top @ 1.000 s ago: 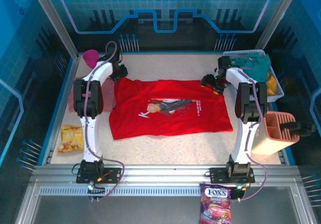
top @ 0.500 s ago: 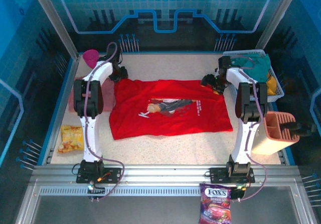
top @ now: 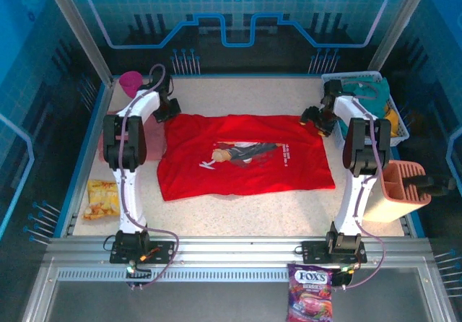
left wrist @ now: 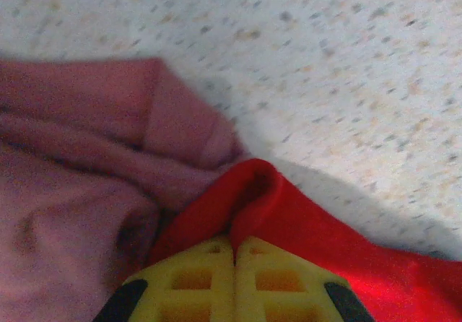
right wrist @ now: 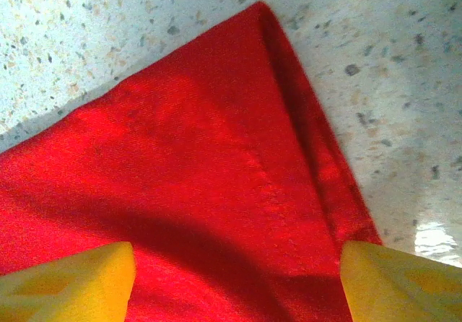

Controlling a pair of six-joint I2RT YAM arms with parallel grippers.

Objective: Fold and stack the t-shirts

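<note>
Folding is under way: the red t-shirt (top: 245, 156) lies flat, graphic up, on the table (top: 238, 210), with its far side folded over in a strip down to the graphic and nothing stacked. Just left of it, partly under the left arm, the salmon-pink t-shirt (top: 153, 140) lies folded into a flat rectangle, touching the red t-shirt's far left corner. At that corner the left gripper (left wrist: 234, 279) has its yellow pads pressed together on a raised pinch of red cloth. At the far right corner the right gripper (right wrist: 234, 271) hovers with pads spread wide, one to each side of the corner, gripping nothing. Only the red shirt looks left to finish folding. Compared with a second earlier, the left jaws have closed and the right gripper has shifted rightward along the far edge to the corner.
</note>
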